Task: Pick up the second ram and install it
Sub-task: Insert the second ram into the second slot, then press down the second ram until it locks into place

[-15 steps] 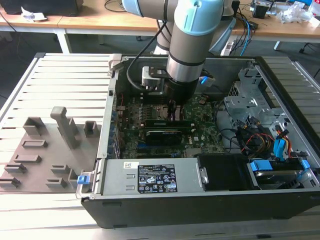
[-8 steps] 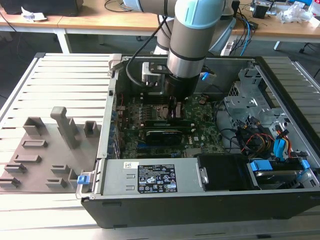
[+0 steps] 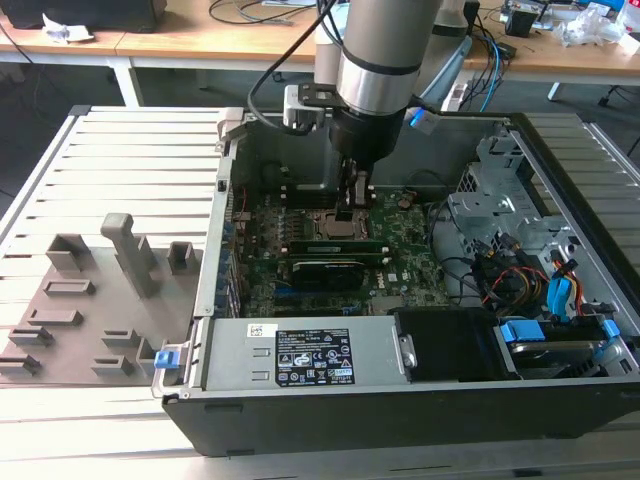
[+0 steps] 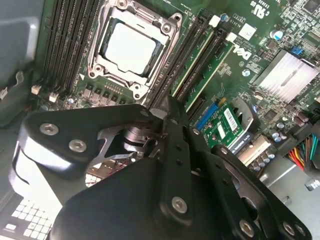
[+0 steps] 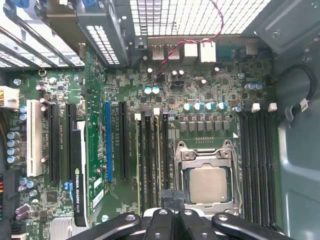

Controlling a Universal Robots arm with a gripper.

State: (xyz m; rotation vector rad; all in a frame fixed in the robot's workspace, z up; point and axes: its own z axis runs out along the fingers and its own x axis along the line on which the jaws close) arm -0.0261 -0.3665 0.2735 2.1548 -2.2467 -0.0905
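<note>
Motherboard [image 5: 210,85] green, black slots; one slot [image 5: 108,142] blue. Processor lid [image 4: 131,48] silver. Gripper [image 4: 167,107] black. Holder blocks [image 3: 90,300] grey. Case latch [image 3: 168,356] blue.

We find a lab workshop: wooden benches [image 3: 200,40] strewn with cables [image 3: 490,60], opened computer case [image 3: 560,170] on slatted aluminium table [image 3: 130,160].

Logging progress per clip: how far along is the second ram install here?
Looks done: two ram sticks stand in slots beside the processor socket. In hand: the gripper, fingers together, is raised above the board, near the processor socket. Left: whether both sticks are fully latched cannot be confirmed.
</note>
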